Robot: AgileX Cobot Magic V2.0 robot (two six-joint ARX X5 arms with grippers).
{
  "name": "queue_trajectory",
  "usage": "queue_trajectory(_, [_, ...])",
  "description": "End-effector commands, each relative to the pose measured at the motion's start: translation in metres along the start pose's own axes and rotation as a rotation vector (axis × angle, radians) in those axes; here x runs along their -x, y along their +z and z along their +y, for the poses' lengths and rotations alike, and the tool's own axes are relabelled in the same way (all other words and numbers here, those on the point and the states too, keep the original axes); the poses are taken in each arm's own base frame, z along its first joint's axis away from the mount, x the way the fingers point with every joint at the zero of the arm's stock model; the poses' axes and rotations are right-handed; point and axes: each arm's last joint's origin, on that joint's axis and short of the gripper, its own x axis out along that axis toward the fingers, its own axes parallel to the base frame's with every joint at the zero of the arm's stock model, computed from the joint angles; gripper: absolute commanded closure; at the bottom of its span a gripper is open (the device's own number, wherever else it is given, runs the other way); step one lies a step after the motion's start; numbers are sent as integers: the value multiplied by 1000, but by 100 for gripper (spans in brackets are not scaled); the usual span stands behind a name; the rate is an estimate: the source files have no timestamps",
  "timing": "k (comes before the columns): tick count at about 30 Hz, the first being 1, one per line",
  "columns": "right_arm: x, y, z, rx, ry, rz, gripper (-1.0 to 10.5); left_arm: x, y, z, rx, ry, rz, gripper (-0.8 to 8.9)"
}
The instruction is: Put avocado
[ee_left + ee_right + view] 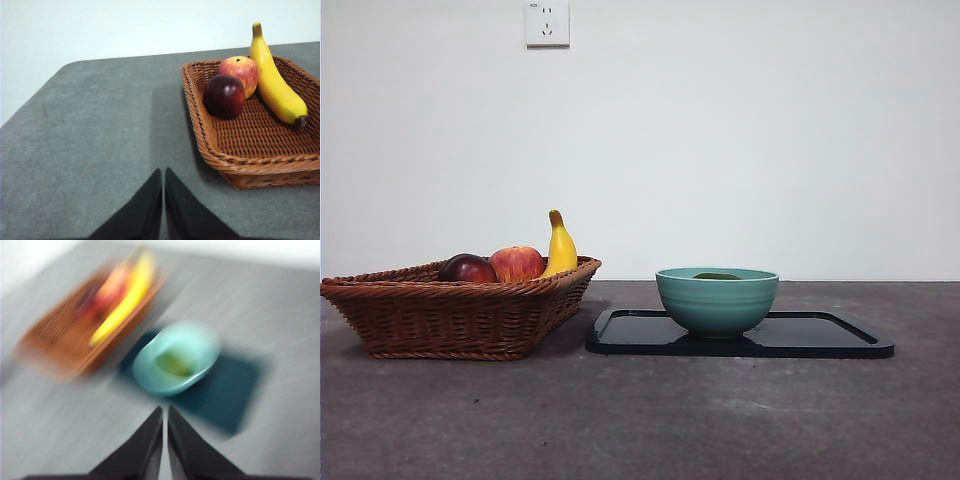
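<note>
The left gripper is hanging above bare grey table with its two black jaws pressed together and holding nothing; the wicker basket is lying off to one side, cut off by the picture's edge. The right gripper is likewise showing its jaws closed to a thin slit and empty, high over the table, though its wrist view is heavily smeared by motion blur, so fine detail there is hard to make out. Neither gripper is appearing in the front view. The avocado is sitting inside the teal bowl; from the front only a thin dark-green sliver is showing above the rim, the rest being hidden by the bowl's wall. The bowl is standing on the black tray, towards its basket end. In the basket, just beside the tray, a dark maroon fruit is touching a red apple, with a banana lying alongside the apple. A wall socket is sitting high on the white wall.
</note>
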Motion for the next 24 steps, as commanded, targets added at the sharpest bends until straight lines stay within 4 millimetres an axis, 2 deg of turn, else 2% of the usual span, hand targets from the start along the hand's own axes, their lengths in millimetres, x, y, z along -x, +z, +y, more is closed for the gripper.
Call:
queue_trajectory(1, [12,-9,-12,-1,-156,-132,939,-2,-6,0,6,4,7,805])
queue_trajectory(7, [18,-52,-28,4,-357,-337,939,-2,-6,0,6,4,7,805])
queue_trajectory(13, [-3,-107,-41,6,-399,-395,939,-2,-6,0,6,4,7,805])
queue_trajectory(18, [-19,-136,-49,3,-401,-388,939,-2,-6,0,6,4,7,805])
queue_trajectory(24, [-31,-158,-55,-20,-429,-332,939,-2,-6,0,6,4,7,805])
